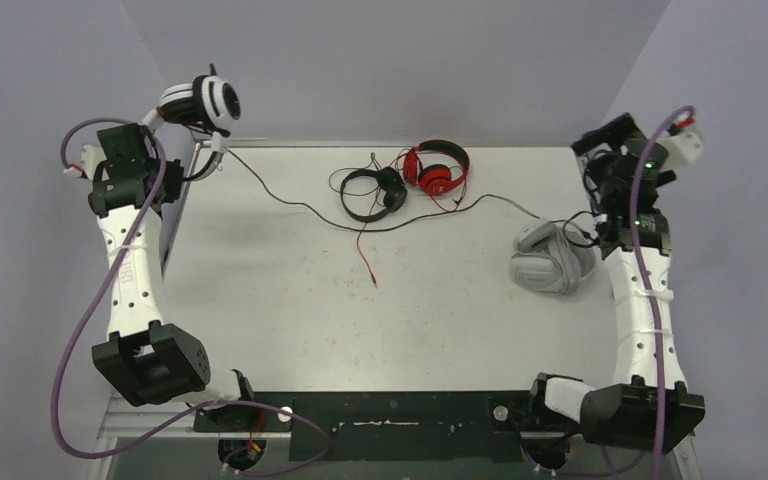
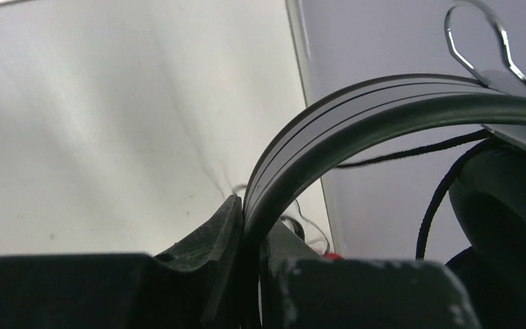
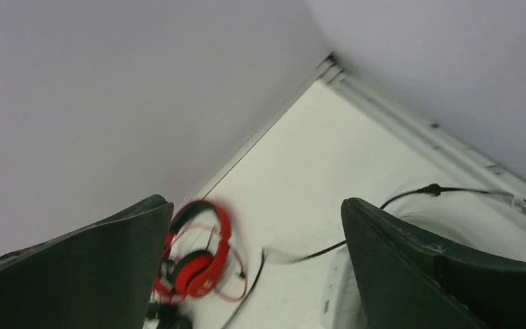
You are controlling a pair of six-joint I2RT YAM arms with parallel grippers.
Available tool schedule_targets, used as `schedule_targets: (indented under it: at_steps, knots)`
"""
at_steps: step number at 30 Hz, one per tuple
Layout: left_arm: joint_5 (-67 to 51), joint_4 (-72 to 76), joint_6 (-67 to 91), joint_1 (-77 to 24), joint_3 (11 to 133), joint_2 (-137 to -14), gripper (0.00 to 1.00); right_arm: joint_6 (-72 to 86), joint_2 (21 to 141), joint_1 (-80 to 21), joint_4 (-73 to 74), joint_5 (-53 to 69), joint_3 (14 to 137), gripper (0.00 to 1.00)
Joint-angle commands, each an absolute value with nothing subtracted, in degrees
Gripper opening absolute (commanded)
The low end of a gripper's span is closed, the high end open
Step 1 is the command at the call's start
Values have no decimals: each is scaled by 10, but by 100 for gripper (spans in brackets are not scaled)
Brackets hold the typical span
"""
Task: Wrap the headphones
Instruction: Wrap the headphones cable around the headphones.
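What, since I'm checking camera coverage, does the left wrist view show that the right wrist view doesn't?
Only the left wrist view: the left hand shut on the band of the white-and-black headphones. Only the right wrist view: the right hand open with nothing between its fingers, and the red headphones lying on the table beyond it. Both: the pale table and the grey wall.

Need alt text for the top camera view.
The left pincer holds white-and-black headphones up over the far-left corner of the table, their cable trailing onto it. At the far middle lie black headphones and red headphones side by side, and grey headphones lie beside the right arm.
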State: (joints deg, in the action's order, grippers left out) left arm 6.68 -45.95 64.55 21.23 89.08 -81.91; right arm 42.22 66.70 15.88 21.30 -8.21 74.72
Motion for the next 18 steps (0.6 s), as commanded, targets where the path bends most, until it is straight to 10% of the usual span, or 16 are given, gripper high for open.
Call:
schedule_targets:
  at_steps: [1,18]
  knots:
    - [53,-372,619,148,967,-802,0,342,677,-19,160,-135,741,100]
    - [58,-427,500,-176,1106,-836,0,123,743,-287,-344,241,518,100]
